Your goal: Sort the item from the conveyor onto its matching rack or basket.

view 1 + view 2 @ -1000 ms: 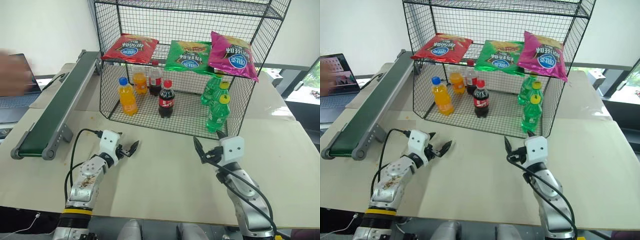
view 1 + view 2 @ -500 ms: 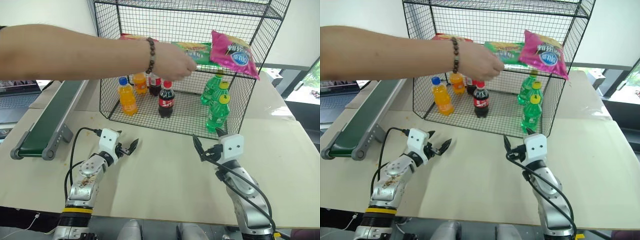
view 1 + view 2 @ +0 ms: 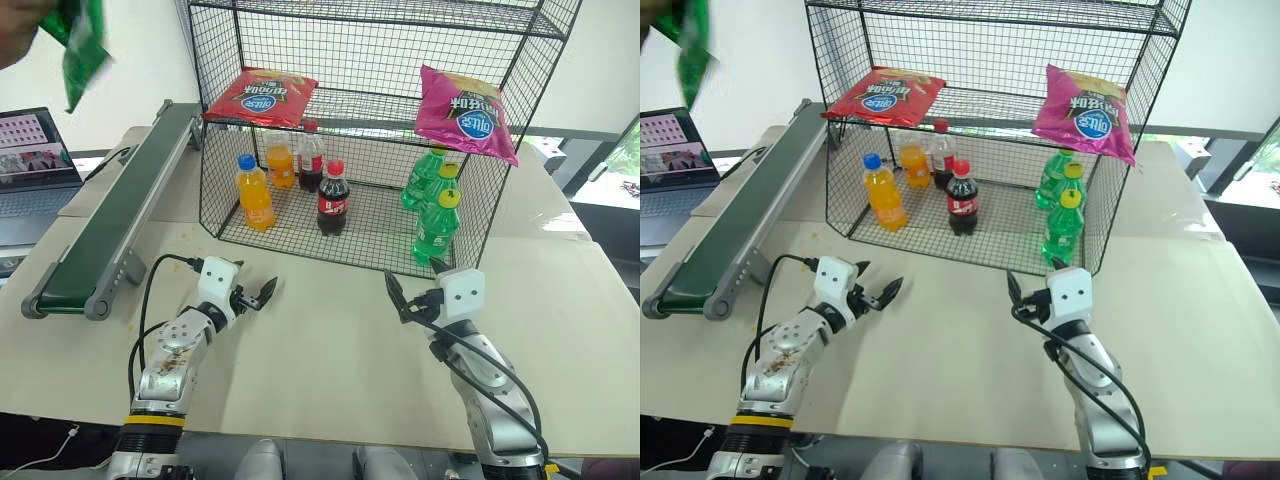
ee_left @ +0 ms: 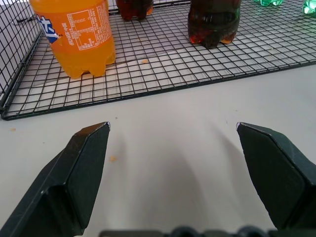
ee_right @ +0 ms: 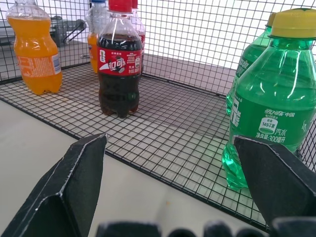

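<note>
Left gripper [image 3: 262,295] just above pale worktop [image 3: 340,370], jaws wide apart, empty. Right gripper [image 3: 400,300] likewise spread wide, empty. Beyond: large black wire-mesh cage rack [image 3: 370,60]; orange soda bottle [image 3: 254,192], cola bottle [image 3: 333,198], green bottles [image 3: 436,222] on floor; red bag [image 3: 260,96], magenta bag [image 3: 465,112] on mid shelf. Long dark-green conveyor belt [image 3: 115,215] at left, bare. Flat green crinkly chip bag [image 3: 82,45] aloft above conveyor's far end, in person's hand [image 3: 20,25].

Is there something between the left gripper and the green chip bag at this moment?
Yes. The green chip bag hangs in a person's hand high at the far left, above the conveyor, not on it. The left gripper, open, sits low over the table; the conveyor frame lies between them.
</note>
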Motion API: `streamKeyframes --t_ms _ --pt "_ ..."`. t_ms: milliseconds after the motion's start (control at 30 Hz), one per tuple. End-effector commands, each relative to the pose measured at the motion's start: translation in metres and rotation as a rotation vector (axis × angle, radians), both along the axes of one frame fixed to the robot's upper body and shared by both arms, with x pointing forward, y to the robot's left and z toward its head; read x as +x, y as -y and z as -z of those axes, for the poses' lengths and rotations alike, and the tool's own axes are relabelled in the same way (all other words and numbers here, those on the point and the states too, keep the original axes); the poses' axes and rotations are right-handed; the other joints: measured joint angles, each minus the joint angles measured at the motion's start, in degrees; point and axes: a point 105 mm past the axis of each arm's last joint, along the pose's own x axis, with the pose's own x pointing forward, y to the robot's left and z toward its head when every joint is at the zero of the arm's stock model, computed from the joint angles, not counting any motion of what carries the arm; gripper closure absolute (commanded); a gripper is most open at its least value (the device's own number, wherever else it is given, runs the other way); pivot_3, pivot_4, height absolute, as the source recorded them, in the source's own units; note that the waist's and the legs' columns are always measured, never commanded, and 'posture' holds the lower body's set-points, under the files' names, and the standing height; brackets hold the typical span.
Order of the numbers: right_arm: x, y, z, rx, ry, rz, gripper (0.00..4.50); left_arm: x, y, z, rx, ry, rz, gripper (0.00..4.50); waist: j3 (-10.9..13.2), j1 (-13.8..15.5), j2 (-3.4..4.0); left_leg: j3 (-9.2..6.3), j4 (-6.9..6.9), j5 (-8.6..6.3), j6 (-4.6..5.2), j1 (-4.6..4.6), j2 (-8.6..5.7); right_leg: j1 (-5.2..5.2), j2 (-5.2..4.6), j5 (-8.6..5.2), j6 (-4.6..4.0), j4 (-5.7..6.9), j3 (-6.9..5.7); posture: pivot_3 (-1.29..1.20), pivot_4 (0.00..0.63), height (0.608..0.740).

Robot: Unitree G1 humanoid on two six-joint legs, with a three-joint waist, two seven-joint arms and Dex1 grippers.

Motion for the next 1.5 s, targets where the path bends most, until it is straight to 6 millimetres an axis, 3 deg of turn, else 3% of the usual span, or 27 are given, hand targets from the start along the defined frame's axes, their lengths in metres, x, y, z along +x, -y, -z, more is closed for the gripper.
streamKeyframes --t_ms 33,567,833,1000,1133,1233,1500 --pt "0.001 -0.005 -0.014 0.011 0.062 -0.017 0.0 0.001 -0.008 -0.018 0.004 0.065 -0.018 0.13 0.0 -0.01 0.0 0.0 0.0 0.0 0.0 0.0 0.0 0.0 0.0 0.0 0.0 0.0 0.0 0.0 0.15 0.74" --pt "0.004 -0.01 -0.015 0.007 0.059 -0.052 0.0 -0.009 -0.02 -0.015 0.002 0.063 -0.055 0.13 0.0 0.05 0.01 0.0 0.0 0.0 0.0 0.0 0.0 0.0 0.0 0.0 0.0 0.01 0.0 0.0 0.15 0.74" --pt "0.007 -0.013 -0.018 -0.009 0.064 -0.099 0.0 -0.029 -0.033 -0.028 -0.054 0.061 -0.019 0.13 -0.01 -0.22 0.01 0.0 -0.02 -0.01 0.01 0.02 0.02 0.0 0.0 0.0 0.0 0.01 0.0 0.0 0.15 0.74" --pt "0.005 -0.017 -0.024 -0.029 0.075 -0.174 0.0 -0.047 -0.042 -0.046 -0.154 0.057 -0.03 0.13 0.0 -0.26 0.01 0.01 -0.01 -0.01 0.01 0.01 0.03 0.01 0.0 0.0 0.0 0.01 0.0 0.0 0.15 0.74" --pt "-0.005 -0.035 -0.048 -0.034 0.104 -0.416 0.0 -0.071 -0.058 -0.071 -0.381 0.033 -0.072 0.13 0.0 -0.63 0.0 0.0 0.05 -0.01 0.02 0.0 0.03 0.03 0.0 0.0 0.01 0.01 0.01 0.0 0.15 0.74" --pt "-0.02 -0.054 -0.066 -0.029 0.113 -0.652 0.0 -0.087 -0.083 -0.088 -0.615 0.041 -0.149 0.13 0.01 -1.36 0.0 -0.05 0.06 -0.06 0.1 0.01 0.08 0.04 0.01 0.0 0.01 0.05 -0.05 0.0 0.15 0.74" --pt "-0.035 -0.094 -0.101 -0.012 0.161 -1.018 0.0 -0.127 -0.148 -0.092 -1.074 0.117 -0.408 0.13 0.01 -1.63 -0.04 -0.1 0.14 -0.14 0.23 0.12 0.09 0.17 0.03 0.0 0.0 0.04 -0.09 0.0 0.15 0.74"
